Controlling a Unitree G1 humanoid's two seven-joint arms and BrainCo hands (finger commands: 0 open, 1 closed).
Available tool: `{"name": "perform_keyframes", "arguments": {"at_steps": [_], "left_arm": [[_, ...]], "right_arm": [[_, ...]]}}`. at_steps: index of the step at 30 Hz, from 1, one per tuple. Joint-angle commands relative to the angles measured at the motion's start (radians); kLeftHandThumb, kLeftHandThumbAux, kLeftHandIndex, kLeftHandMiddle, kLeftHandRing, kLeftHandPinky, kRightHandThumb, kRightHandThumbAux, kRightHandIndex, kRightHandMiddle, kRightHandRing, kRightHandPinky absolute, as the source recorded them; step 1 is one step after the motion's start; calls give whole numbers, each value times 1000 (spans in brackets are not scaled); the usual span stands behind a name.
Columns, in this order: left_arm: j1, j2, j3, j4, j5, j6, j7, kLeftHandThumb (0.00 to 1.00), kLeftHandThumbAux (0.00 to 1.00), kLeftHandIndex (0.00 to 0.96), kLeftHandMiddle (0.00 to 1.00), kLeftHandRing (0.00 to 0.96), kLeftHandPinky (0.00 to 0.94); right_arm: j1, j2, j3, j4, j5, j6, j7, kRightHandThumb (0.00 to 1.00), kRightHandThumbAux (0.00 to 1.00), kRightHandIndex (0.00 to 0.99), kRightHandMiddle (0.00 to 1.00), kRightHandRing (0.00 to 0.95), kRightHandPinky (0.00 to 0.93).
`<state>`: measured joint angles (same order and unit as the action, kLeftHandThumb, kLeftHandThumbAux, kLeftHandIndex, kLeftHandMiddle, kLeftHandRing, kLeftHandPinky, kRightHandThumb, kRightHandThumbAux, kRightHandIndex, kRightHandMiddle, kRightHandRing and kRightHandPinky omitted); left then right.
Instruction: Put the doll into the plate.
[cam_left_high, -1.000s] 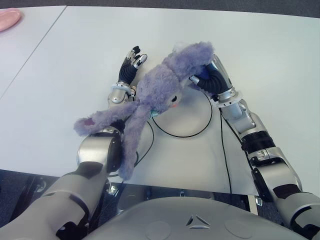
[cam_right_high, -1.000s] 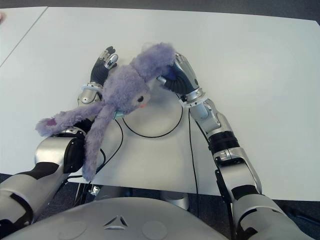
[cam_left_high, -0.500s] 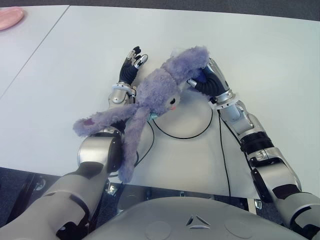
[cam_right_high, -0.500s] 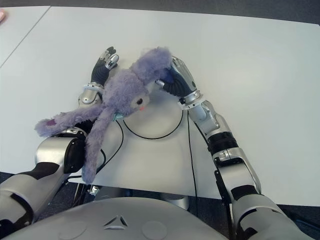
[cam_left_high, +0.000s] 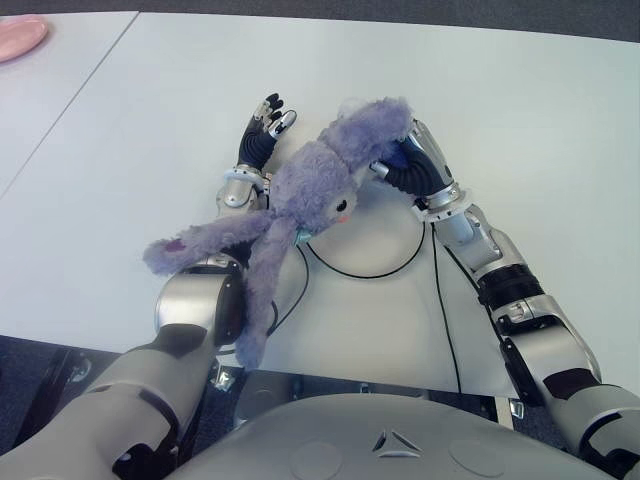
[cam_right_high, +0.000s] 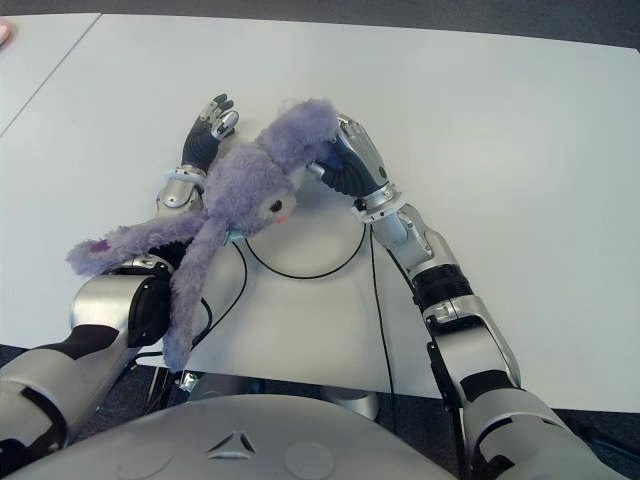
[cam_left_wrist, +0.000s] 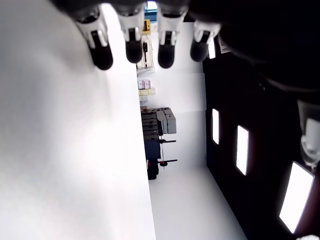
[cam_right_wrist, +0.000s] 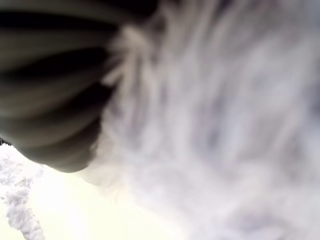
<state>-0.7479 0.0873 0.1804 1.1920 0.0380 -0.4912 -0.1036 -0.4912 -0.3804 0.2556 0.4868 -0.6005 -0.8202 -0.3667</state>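
A fluffy purple doll (cam_left_high: 310, 190) with long floppy limbs is held above the white table (cam_left_high: 560, 150), in the middle of the eye views. My right hand (cam_left_high: 412, 162) is shut on the doll's body from the right; purple fur (cam_right_wrist: 225, 125) fills the right wrist view. The doll's limbs drape over my left forearm (cam_left_high: 200, 300). My left hand (cam_left_high: 262, 128) is held on its side just left of the doll, its fingers (cam_left_wrist: 132, 47) stretched out and holding nothing. A pink plate (cam_left_high: 18, 38) shows at the far left corner of the table.
A black cable (cam_left_high: 370, 270) loops on the table beneath the doll. A seam (cam_left_high: 70, 110) divides the table on the left. The table's near edge (cam_left_high: 400, 375) runs just in front of my torso.
My right hand with the doll has come down slightly. The left hand has not moved.
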Motion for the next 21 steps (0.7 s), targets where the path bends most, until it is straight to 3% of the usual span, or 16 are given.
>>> {"name": "perform_keyframes", "arguments": {"at_steps": [1,5,10,13,21], "left_arm": [[232,-59,-7,169,20,161,25,0,468,23,94,59,11],[232,-61,-6,169,19,164,26,0,465,23,88,57,20],[230,-61,-2,170,16,167,26,0,461,20,81,54,22],[230,-62,-1,170,16,168,27,0,462,18,76,50,20],[227,-60,-1,170,16,175,25,0,469,11,68,42,15]], "right_arm": [[94,-22,-10,-133,-22,-40,6,701,729,437,896,892,876],[137,-38,-31,-197,6,-57,10,701,729,437,888,881,862],[245,-65,-58,-303,127,-101,53,701,727,437,878,868,851],[265,-63,-62,-322,163,-109,71,700,727,437,874,862,849],[274,-8,-113,-285,105,-220,-17,703,725,438,859,851,843]]}}
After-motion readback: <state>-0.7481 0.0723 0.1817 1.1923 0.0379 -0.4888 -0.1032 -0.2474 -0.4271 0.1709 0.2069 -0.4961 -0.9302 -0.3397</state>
